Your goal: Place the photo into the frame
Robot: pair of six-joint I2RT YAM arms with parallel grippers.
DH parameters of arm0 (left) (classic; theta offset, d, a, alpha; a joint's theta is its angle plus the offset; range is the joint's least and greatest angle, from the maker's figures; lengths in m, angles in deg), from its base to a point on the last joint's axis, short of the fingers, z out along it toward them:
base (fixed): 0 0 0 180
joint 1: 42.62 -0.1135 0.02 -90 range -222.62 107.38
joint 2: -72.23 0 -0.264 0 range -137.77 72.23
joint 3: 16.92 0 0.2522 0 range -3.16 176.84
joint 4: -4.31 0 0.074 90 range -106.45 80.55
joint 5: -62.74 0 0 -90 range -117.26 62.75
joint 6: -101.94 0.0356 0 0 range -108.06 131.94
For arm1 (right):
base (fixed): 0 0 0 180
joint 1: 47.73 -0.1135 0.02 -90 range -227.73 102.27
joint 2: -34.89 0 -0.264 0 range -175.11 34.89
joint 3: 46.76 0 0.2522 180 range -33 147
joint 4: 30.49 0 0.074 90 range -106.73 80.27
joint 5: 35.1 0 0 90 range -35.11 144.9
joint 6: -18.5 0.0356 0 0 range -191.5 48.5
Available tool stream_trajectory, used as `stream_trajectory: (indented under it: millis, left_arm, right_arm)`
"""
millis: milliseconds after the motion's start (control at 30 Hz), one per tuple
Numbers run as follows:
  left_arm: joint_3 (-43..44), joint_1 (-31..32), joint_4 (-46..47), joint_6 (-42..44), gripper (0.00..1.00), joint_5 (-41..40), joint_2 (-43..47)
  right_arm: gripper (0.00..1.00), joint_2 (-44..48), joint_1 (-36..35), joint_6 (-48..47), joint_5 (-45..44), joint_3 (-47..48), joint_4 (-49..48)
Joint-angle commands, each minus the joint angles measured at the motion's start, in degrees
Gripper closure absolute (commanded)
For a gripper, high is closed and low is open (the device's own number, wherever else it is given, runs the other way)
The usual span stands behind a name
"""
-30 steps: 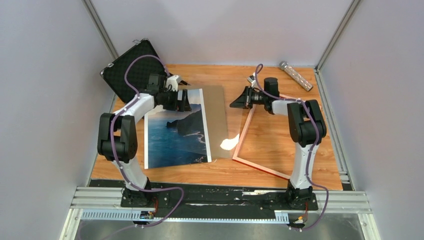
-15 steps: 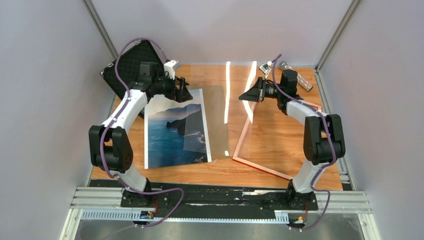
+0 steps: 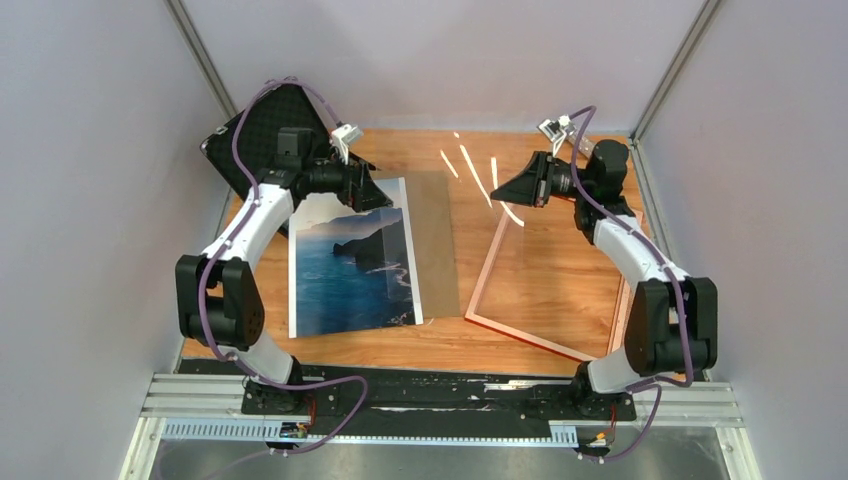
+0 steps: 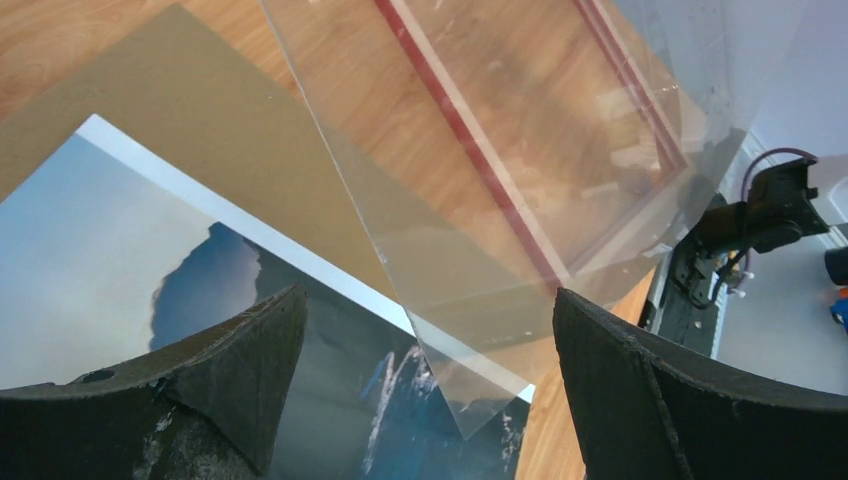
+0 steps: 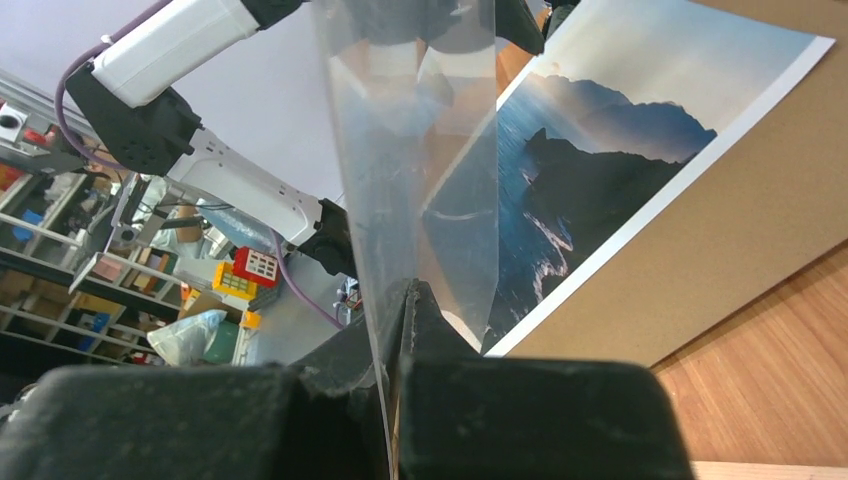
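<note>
- Top view: task judged to be at an early stage, with the photo face up on the left part of the wooden table and not in the frame.
- Under the photo, a plain brown backing board, matt like cardboard, showing along the right side of the print.
- On the right, the frame flat on the table: thin red edge, rectangular, bare wood visible through the middle.
- Right gripper clamped on a clear sheet, thin and glossy with bright streaks of reflection, raised and tilted above the far part of the frame.
- Left gripper with jaws wide apart above the far edge of the photo, holding nothing.
- Left wrist view: two dark, rough fingers well apart; below them the smooth print of sea and cliffs with a thin white border, one corner of the clear sheet over it, and a red strip of the frame seen through the sheet.
- Right wrist view: black fingers pressed together on the sheet's edge; sheet stiff-looking, slightly bowed, mirroring the room.
- Left to do, by judgement: glazing set down or back into the frame, print laid in, board behind it.
</note>
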Motion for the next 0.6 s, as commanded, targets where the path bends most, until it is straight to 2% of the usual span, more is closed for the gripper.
stream_trajectory:
  millis: [0, 133, 400, 567]
  left_arm:
    - [-2.3, -0.4, 4.6, -1.4, 0.0, 6.5, 4.6]
    - [-4.4, -0.4, 7.2, -0.5, 0.0, 9.2, 6.1]
    - [-8.3, -0.3, 18.1, -6.6, 0.0, 13.6, 7.4]
    - [-13.1, -0.3, 30.9, -16.0, 0.0, 15.7, 6.4]
  right_arm:
    - [1.0, 4.9, 0.2, -2.9, 0.3, 0.1, 1.5]
    - [1.0, 7.0, 0.3, -3.6, -0.4, 0.1, 3.0]
    - [1.0, 9.5, 1.1, -3.8, -1.5, 0.0, 4.0]
    - [1.0, 11.2, 1.5, -5.0, -5.0, -0.9, 5.8]
